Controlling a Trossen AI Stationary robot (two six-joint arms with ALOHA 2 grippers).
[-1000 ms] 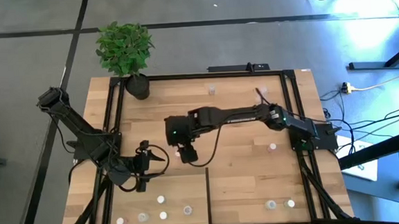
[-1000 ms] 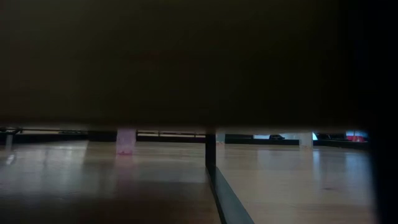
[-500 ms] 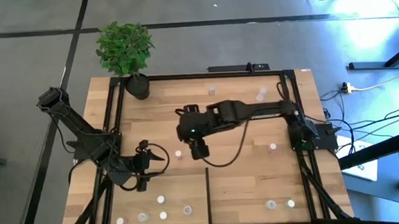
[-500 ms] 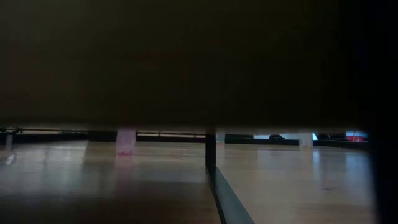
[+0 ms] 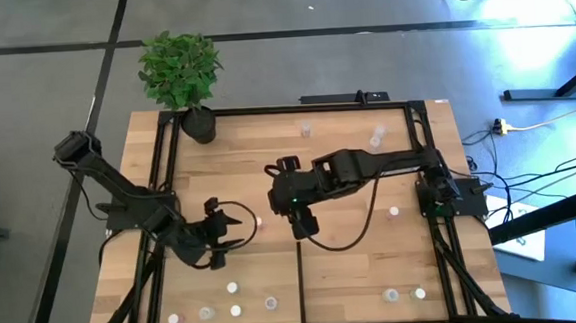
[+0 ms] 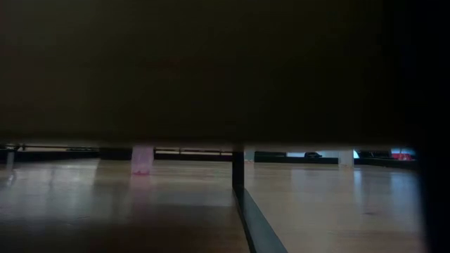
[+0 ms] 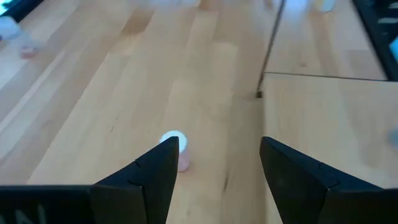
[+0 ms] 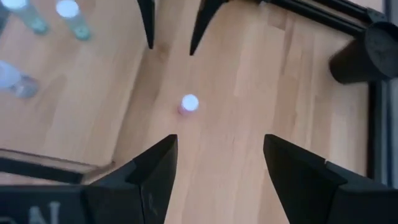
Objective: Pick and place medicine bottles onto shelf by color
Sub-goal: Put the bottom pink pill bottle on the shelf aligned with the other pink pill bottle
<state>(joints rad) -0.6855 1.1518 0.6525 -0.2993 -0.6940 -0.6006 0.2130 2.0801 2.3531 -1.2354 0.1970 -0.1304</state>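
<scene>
Shelf (image 5: pixel 354 258) boards carry both arms, the right gripper (image 5: pixel 303 224) hanging open mid-panel, the left gripper (image 5: pixel 240 231) open just beside a small white-capped pink bottle (image 5: pixel 259 222) standing between them, with more bottles (image 5: pixel 233 287) along the near edge.

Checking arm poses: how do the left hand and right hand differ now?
The left hand sits left of the pink bottle; the right hand sits right of it, by the divider bar. The left arm is folded short, the right stretched across. Both are open and empty.
</scene>
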